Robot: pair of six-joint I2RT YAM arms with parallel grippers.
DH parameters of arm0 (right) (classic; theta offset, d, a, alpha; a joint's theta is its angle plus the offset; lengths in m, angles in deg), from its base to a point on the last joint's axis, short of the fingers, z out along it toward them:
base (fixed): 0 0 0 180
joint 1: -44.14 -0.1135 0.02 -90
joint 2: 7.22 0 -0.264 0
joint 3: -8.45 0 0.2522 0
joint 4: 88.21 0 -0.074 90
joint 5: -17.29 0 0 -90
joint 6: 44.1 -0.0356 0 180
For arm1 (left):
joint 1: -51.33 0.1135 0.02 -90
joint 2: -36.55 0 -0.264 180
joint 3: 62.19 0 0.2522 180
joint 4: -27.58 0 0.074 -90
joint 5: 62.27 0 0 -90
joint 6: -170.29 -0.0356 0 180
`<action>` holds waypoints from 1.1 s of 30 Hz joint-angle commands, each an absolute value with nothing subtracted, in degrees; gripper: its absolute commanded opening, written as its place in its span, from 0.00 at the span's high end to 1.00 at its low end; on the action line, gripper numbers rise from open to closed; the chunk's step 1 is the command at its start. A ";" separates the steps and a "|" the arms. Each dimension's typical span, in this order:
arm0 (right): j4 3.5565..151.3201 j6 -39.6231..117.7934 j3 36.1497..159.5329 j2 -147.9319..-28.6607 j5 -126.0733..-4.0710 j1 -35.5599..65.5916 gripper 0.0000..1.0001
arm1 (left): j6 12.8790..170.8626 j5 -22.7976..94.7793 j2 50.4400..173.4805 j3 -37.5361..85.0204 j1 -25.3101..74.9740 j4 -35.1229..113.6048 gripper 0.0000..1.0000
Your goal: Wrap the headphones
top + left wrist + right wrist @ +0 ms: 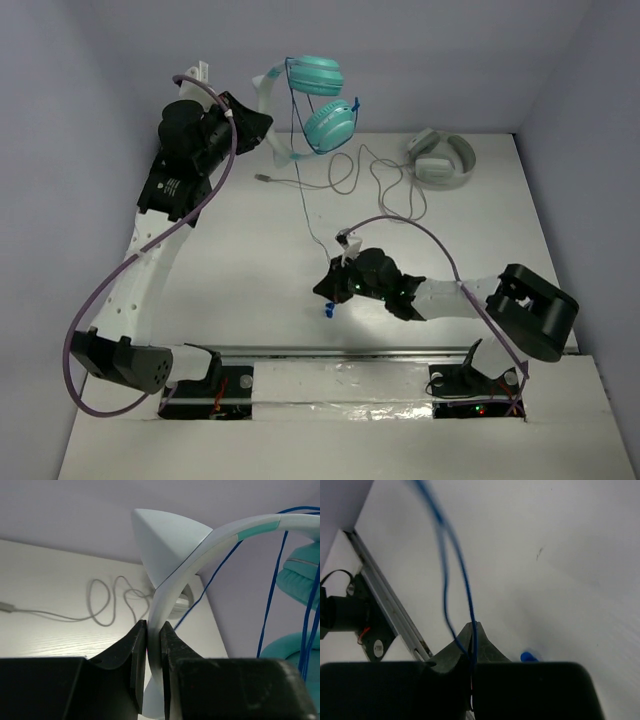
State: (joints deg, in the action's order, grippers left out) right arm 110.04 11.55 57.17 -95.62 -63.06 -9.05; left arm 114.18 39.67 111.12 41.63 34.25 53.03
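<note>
In the upper left of the top view, the left pincer (153, 630) is clenched on the white headband (220, 535), holding the headphones (322, 100) above the counter's (230, 260) far edge. A few turns of the blue cable (464, 580) seem to cross the teal cups already, though they are too small to count. At centre, the right pincer (473, 627) is pinched shut on the loose tail, so a long stretch looks left to wind.

top: high, rear, facing down on whole surface (230, 270) | left wrist: close on headband (172, 592) | right wrist: close on blue cable (464, 577), also in top
</note>
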 commanded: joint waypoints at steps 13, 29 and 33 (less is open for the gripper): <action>65.06 10.57 70.71 -80.69 -90.89 -33.09 1.00 | 103.06 7.87 112.93 39.29 34.81 47.41 1.00; 42.26 13.46 86.81 -74.90 -104.80 -40.76 1.00 | 99.45 19.02 109.68 36.74 35.86 55.32 1.00; 42.70 13.29 86.80 -74.02 -103.47 -41.37 1.00 | 98.06 14.40 108.98 34.72 35.86 54.97 1.00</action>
